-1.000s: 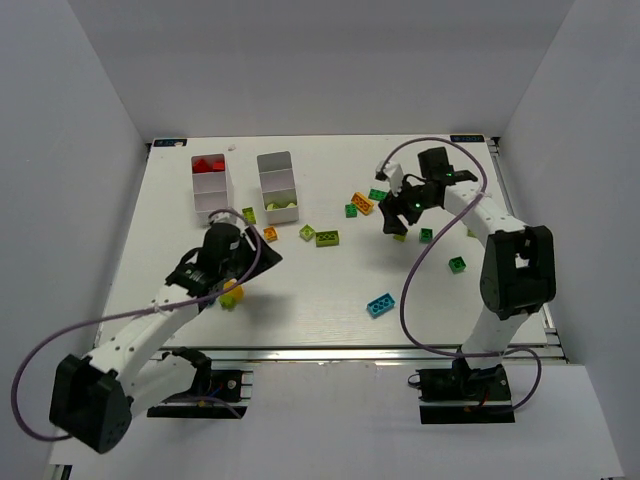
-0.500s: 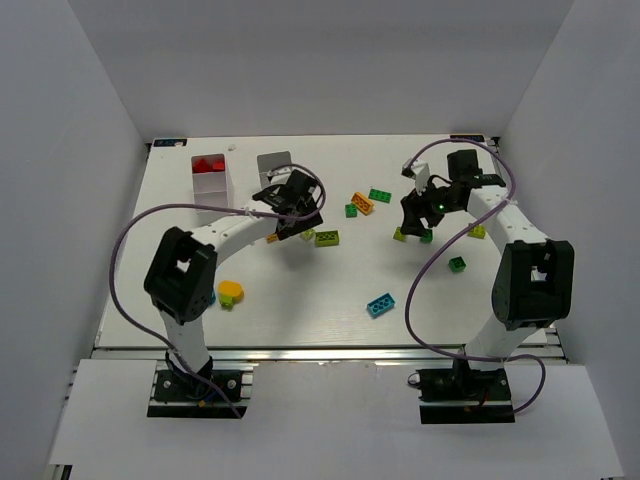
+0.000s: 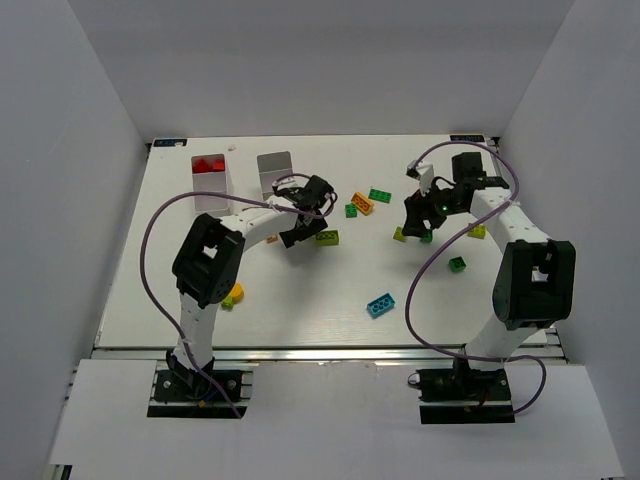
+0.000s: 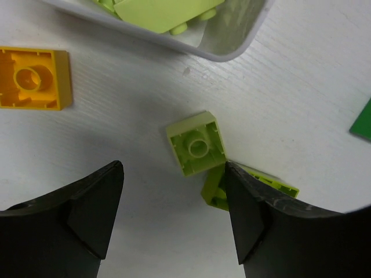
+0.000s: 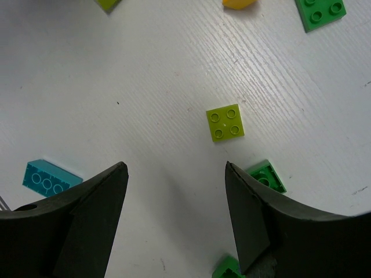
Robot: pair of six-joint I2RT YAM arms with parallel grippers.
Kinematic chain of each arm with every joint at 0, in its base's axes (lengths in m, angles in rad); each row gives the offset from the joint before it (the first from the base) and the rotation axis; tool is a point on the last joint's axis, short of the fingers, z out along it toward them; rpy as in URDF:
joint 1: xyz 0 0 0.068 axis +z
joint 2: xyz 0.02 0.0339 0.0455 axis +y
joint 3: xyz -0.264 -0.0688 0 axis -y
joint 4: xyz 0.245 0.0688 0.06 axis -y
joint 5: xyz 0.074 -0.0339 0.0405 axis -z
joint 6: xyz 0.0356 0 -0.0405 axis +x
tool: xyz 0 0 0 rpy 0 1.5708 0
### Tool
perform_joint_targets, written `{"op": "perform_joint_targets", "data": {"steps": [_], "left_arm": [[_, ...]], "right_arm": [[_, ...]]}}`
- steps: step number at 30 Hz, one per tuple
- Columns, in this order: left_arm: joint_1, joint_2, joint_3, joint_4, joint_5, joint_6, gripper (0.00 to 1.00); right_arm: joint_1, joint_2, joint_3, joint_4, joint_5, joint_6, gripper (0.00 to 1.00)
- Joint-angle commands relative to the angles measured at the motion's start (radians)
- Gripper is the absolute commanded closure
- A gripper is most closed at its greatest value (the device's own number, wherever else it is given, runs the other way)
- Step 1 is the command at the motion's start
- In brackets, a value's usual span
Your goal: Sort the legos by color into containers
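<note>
White tabletop (image 3: 320,290), left gripper (image 4: 174,168) spread apart just below upturned lime-yellow square plastic brick (image 4: 196,149) mid-frame, seemingly not touching, right gripper (image 5: 175,169) likewise apart, studded lime-yellow plastic brick (image 5: 225,123) to its upper right.

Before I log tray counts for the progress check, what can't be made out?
Top external: the left arm covers the second tray's near compartments; red tray's contents too small.
Left wrist: frame edge cuts off the second tray; a finger hides part of one lime brick.
Right wrist: the bottom green brick is cropped.
</note>
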Motion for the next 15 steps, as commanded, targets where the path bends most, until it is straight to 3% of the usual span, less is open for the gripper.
{"op": "perform_joint_targets", "data": {"steps": [1,15], "left_arm": [[-0.012,0.016,0.053,-0.019,-0.073,-0.053,0.2],[-0.051,0.074,0.084,0.041,-0.171,-0.074,0.22]], "right_arm": [[-0.009,-0.032,-0.02,0.021,-0.033,0.01,0.27],[-0.019,-0.04,-0.046,0.027,-0.046,0.01,0.27]]}}
